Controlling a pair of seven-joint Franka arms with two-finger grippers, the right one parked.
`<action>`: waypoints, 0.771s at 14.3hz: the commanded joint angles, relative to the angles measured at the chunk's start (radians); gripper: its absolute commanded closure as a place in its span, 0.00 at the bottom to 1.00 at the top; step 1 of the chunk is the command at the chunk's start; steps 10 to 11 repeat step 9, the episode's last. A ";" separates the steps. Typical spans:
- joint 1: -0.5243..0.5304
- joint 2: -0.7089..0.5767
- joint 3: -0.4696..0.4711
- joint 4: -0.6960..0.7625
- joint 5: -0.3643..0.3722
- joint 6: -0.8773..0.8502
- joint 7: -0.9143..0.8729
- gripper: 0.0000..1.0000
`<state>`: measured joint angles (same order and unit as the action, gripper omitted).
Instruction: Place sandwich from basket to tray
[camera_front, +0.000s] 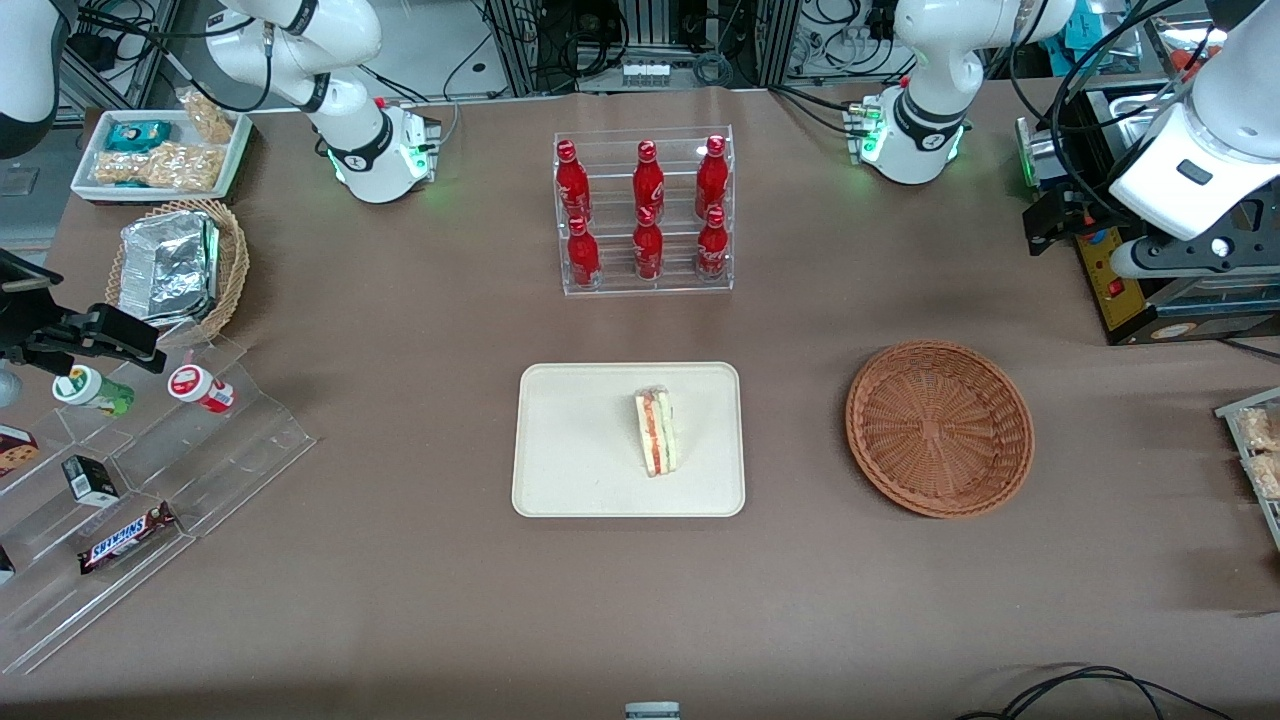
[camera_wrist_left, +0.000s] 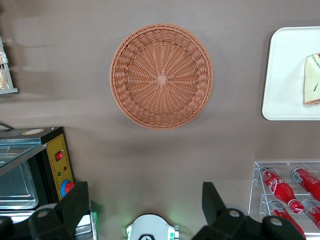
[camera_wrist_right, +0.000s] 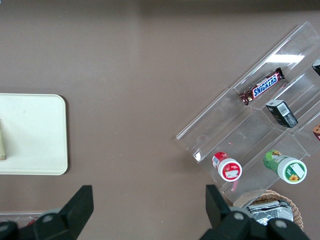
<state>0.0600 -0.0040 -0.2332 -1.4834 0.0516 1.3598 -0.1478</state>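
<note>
The sandwich (camera_front: 656, 432) lies on the cream-white tray (camera_front: 570, 470), a wrapped wedge with red and green filling; one edge of it (camera_wrist_left: 312, 80) and of the tray (camera_wrist_left: 285, 75) also show in the left wrist view. The reddish-brown basket (camera_front: 940, 428) sits beside the tray toward the working arm's end, with nothing in it (camera_wrist_left: 161, 76). My gripper (camera_front: 1050, 217) hangs high above the table, farther from the front camera than the basket and apart from it. Its fingers (camera_wrist_left: 145, 187) are open, with nothing held between them.
A clear rack of red bottles (camera_front: 645, 215) stands farther back than the tray. A metal oven box (camera_front: 1150, 290) sits by the gripper. Toward the parked arm's end are an acrylic stepped stand (camera_front: 150, 440) with snacks, a tan basket with foil (camera_front: 175, 265) and a snack tray (camera_front: 160, 150).
</note>
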 joint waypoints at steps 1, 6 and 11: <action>0.000 -0.002 -0.001 0.015 -0.007 -0.008 -0.006 0.00; 0.001 0.001 0.000 0.014 -0.009 -0.002 -0.052 0.00; 0.000 0.001 0.000 0.014 -0.022 -0.002 -0.056 0.00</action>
